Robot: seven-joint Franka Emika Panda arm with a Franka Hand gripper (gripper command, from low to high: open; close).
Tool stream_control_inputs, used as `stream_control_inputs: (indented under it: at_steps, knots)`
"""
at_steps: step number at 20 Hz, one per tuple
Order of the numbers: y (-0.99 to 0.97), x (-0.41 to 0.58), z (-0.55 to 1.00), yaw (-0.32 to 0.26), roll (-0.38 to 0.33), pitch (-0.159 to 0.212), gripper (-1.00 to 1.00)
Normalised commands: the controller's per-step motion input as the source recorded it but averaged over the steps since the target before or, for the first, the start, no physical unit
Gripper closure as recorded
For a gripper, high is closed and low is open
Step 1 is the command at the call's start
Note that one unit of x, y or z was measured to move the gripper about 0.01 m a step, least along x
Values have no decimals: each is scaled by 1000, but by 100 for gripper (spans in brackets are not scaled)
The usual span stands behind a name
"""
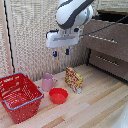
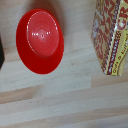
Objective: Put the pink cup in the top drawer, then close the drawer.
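Note:
The pink recepticle (image 1: 48,81) is a pale-pink mug with a side handle, standing on the wooden table between the basket and the snack box. My gripper (image 1: 61,52) hangs well above it and a little toward the exterior view's right, its two dark-blue finger tips apart with nothing between them. The storage unit (image 1: 107,45) is a dark-brown chest at the exterior view's right. Its highest section (image 1: 106,36) shows a long silver bar handle, and I cannot tell whether it is pulled out. The wrist view shows one finger tip at its left edge but not the mug.
A red plastic basket (image 1: 19,96) sits at the exterior view's left. A flat red bowl (image 1: 58,95) (image 2: 41,41) lies in front of the mug. A yellow-and-red snack box (image 1: 74,79) (image 2: 111,35) stands beside the bowl. A woven screen (image 1: 30,35) backs the table.

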Motion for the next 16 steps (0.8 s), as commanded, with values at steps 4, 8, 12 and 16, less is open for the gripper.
stream_control_inputs:
  at_steps: [4,8,12,16]
  knots:
    - [64,499,-236,55,-21,89,-100]
    - [32,697,-284,70,-14,111,-100]
    - [0,687,-259,79,-6,101,-100]
    - [0,566,-248,81,-14,148,-100]
